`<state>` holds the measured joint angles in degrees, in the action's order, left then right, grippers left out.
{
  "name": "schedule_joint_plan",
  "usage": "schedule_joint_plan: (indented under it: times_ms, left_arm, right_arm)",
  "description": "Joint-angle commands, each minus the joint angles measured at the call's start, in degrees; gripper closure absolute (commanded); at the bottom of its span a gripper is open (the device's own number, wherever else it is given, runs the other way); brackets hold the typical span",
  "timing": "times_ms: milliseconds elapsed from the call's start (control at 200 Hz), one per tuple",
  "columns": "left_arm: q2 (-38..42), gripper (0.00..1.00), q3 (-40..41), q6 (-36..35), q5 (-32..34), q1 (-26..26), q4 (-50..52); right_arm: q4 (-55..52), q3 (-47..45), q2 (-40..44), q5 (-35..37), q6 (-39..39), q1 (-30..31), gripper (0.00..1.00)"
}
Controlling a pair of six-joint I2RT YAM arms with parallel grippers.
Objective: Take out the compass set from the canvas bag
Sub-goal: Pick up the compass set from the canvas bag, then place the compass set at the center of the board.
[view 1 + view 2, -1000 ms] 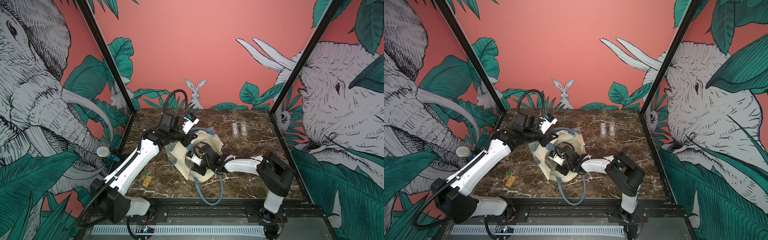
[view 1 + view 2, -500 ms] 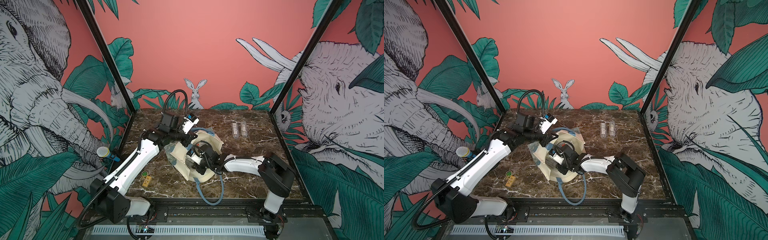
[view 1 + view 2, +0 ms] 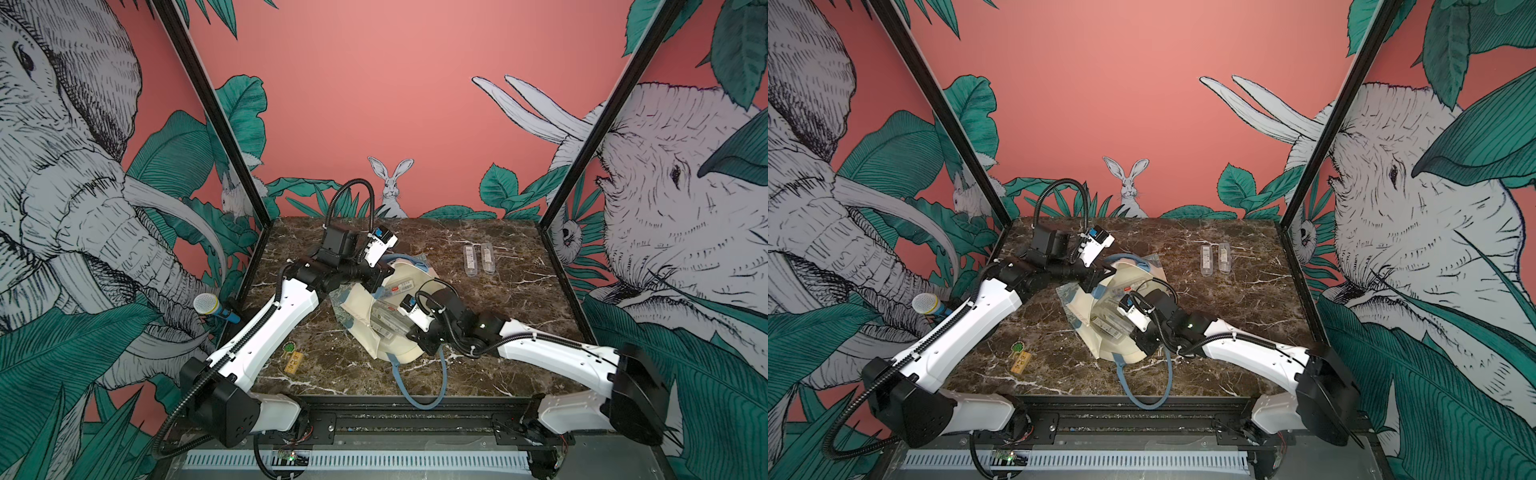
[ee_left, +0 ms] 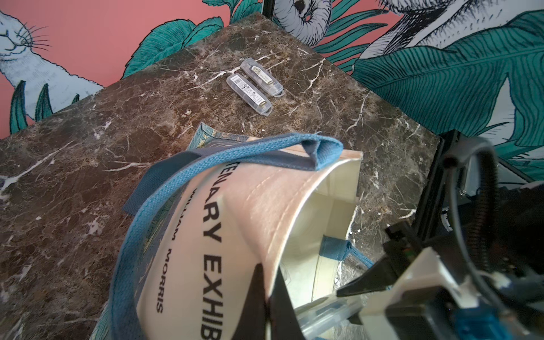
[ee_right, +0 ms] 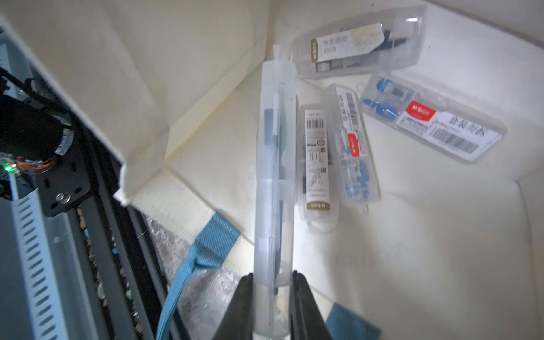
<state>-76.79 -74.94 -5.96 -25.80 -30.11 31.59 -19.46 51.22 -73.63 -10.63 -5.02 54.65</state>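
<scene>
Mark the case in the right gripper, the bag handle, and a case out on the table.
Held case [image 5: 275, 182]: right wrist view, mid-body.
Bag handle [image 4: 223, 163]: left wrist view, blue strap's arch.
Table case [image 4: 248, 94]: left wrist view, its label.

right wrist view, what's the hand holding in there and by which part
The right hand pinches a clear compass-set case by one end. The left hand holds the canvas bag by its rim.

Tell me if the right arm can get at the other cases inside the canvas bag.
Probably not: the left claw holds the canvas bag open, but the right claw is shut on a clear case.
</scene>
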Motion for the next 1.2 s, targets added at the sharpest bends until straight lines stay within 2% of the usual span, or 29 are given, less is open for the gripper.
schedule_joint_plan:
  times_ms: [0,145,265,360,480,540,640,720,875,990,1195]
  left_arm:
    - [2.70,1.00,0.78,1.60,1.64,0.01,-3.95]
    - [2.61,1.00,1.45,3.17,3.55,0.23,-5.44]
    - [2.53,1.00,1.60,3.89,3.92,0.30,-6.11]
    - [2.44,1.00,1.48,4.34,4.26,0.37,-6.45]
    - [2.04,1.00,1.33,4.65,4.01,0.50,-6.62]
    - [1.91,1.00,0.98,4.56,3.88,0.43,-6.29]
    - [2.09,1.00,0.99,4.62,3.84,0.55,-6.41]
    - [2.07,1.00,1.02,4.67,3.48,0.58,-6.45]
    - [2.31,1.00,1.15,4.08,3.24,0.57,-5.89]
    - [2.42,1.00,1.02,3.89,3.18,0.58,-5.34]
    - [2.46,1.00,1.30,3.30,3.24,0.55,-4.96]
  right_arm:
    - [-8.65,-0.98,7.39,0.54,-4.83,0.49,0.90]
    - [-17.28,0.83,17.54,2.28,-7.67,0.45,0.91]
    - [-23.49,6.08,23.55,4.71,-6.31,-0.90,0.90]
    - [-25.97,10.74,24.42,3.64,-3.25,-5.84,0.91]
    - [-19.61,10.48,23.23,-5.11,-0.64,-17.22,0.91]
    - [-12.42,9.25,20.84,-10.79,-1.68,-24.24,0.88]
    - [2.75,6.14,13.77,-16.78,-6.68,-33.29,0.92]
    - [12.00,5.56,6.15,-16.42,-9.72,-37.25,0.92]
    - [23.15,6.30,-8.88,-9.65,-13.73,-41.11,0.96]
    - [23.90,10.88,-20.55,-6.00,-15.77,-41.86,0.97]
    - [23.71,15.19,-30.30,-1.43,-18.84,-42.24,0.97]
